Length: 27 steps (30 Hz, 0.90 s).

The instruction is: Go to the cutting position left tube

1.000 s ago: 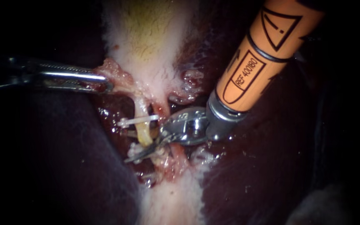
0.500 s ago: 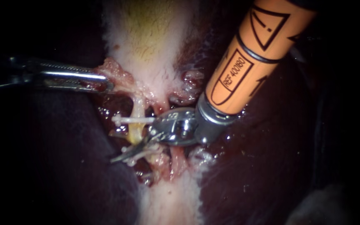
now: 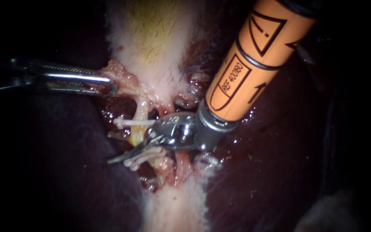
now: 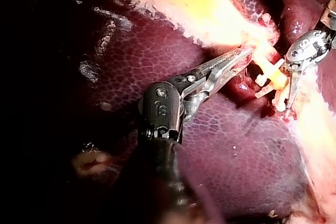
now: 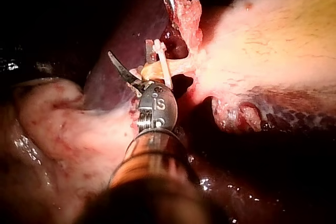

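The pale yellow left tube [image 3: 139, 129] runs down from the gallbladder [image 3: 151, 38], with a white clip [image 3: 130, 123] across it above and more white clips [image 3: 144, 155] lower down. My right instrument [image 3: 119, 148], on an orange shaft from the upper right, has thin blades standing open, one on each side of the tube between the clips. The right wrist view shows the same: the right instrument [image 5: 131, 56] straddles the tube [image 5: 152, 70]. My left instrument [image 3: 106, 88] comes in from the left, shut on ragged tissue at the gallbladder's lower edge; its jaws [image 4: 239, 59] hold it taut.
Dark liver [image 3: 65, 172] lies on both sides of the dissected gap. A second reddish tube [image 3: 183, 161] lies just right of the blades, under the right instrument's wrist. Pale fatty tissue [image 3: 177, 206] continues below.
My right instrument has slid left and slightly up, so its blades now reach across the left tube. The left instrument and the tissue it holds have not moved.
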Each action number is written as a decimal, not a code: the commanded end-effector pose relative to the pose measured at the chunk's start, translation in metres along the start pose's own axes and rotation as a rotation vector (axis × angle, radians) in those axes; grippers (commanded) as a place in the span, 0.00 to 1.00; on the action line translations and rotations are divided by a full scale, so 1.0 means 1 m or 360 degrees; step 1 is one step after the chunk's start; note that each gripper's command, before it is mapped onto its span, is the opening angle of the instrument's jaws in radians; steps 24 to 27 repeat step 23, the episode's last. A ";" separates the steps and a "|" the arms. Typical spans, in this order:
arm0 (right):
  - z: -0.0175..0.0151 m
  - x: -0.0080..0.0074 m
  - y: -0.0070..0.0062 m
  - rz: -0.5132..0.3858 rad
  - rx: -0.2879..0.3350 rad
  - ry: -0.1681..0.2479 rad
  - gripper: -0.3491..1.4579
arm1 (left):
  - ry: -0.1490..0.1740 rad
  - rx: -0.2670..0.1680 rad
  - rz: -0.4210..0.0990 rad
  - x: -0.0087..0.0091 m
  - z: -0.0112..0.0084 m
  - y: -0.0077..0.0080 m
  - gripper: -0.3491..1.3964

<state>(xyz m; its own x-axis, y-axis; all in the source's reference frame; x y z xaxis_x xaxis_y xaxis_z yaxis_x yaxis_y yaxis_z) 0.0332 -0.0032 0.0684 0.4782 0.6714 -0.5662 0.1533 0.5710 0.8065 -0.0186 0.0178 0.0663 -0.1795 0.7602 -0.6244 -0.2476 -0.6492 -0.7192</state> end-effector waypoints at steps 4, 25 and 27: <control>-0.0004 0.0012 -0.0010 0.0026 0.0030 0.0048 0.91 | 0.0000 0.0000 0.0000 0.0000 -0.0001 -0.0001 0.00; -0.0006 0.0020 -0.0015 0.0052 0.0040 0.0063 0.91 | 0.0000 0.0000 0.0001 -0.0001 0.0000 -0.0001 0.00; -0.0006 0.0020 -0.0015 0.0052 0.0040 0.0063 0.91 | 0.0000 0.0000 0.0001 -0.0001 0.0000 -0.0001 0.00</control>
